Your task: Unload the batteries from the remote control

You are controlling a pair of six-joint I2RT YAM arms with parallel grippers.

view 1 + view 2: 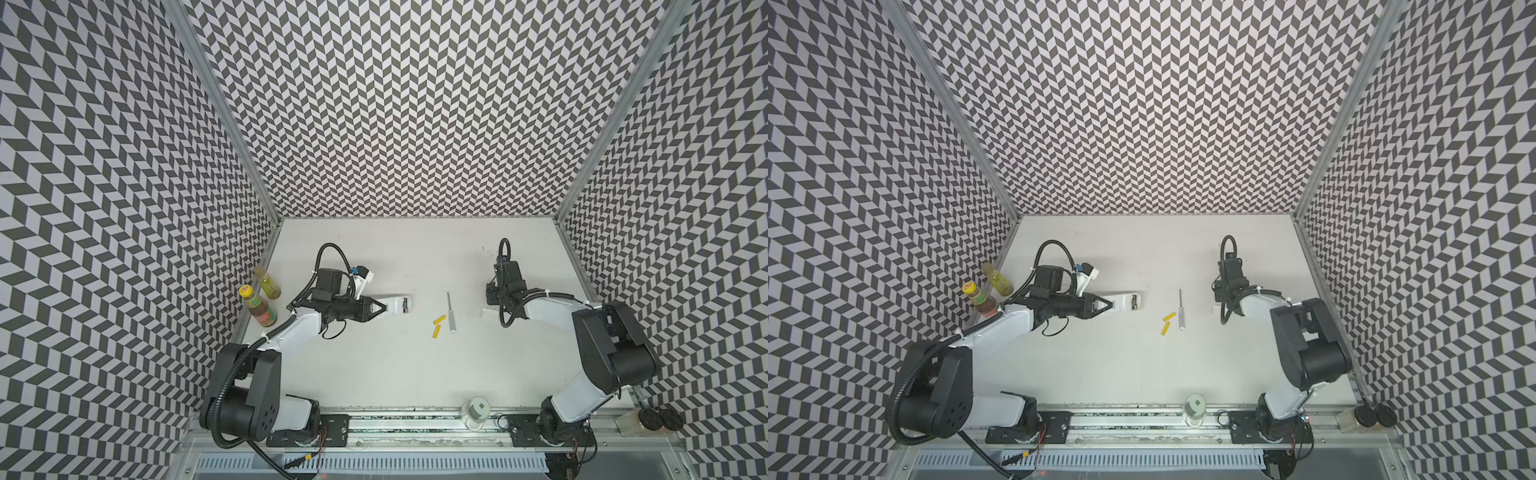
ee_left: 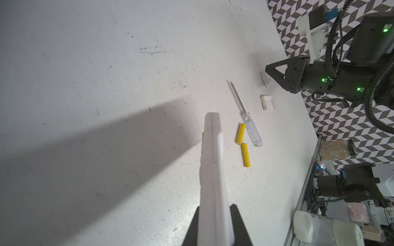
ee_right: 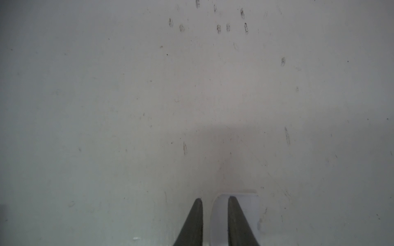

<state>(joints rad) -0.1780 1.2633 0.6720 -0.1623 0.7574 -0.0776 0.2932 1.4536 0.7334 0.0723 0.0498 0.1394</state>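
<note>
- Two yellow batteries [image 1: 439, 320] [image 1: 436, 331]: lying loose on the white table [image 1: 374, 374] near its middle, close together, their near ends almost meeting at an angle; just beside the screwdriver's handle.
- Two black batteries [image 1: 1134, 302]: seated side by side in the open compartment at the far end of the remote control, seen in both top views as a dark strip with gold.
- One remote control [image 1: 400, 305]: white, slim, back face up in the top views, its near end clamped in the left gripper; whether it rests on the table cannot be told.
- One left gripper [image 1: 383, 309]: jaws closed narrowly on the remote's sides, pointing toward the table's middle.
- One right gripper [image 3: 215, 201]: on the right of the table, pointing down at the surface, well apart from the remote; jaws drawn close together, nothing seen pinched between them.
- One white plastic piece [image 3: 249, 204]: flat on the table under the right gripper's tip, partly covered by one finger in the right wrist view.
- One second white plastic piece [image 2: 267, 102]: small, lying near the right gripper, between it and the screwdriver.
- One screwdriver [image 1: 450, 311]: thin metal shaft, clear handle, flat on the table, tip toward the back wall.
- Two bottles at the table's left edge: one with yellow-green liquid [image 1: 268, 283], one with a yellow cap and red label [image 1: 257, 305], standing just beside each other.
</note>
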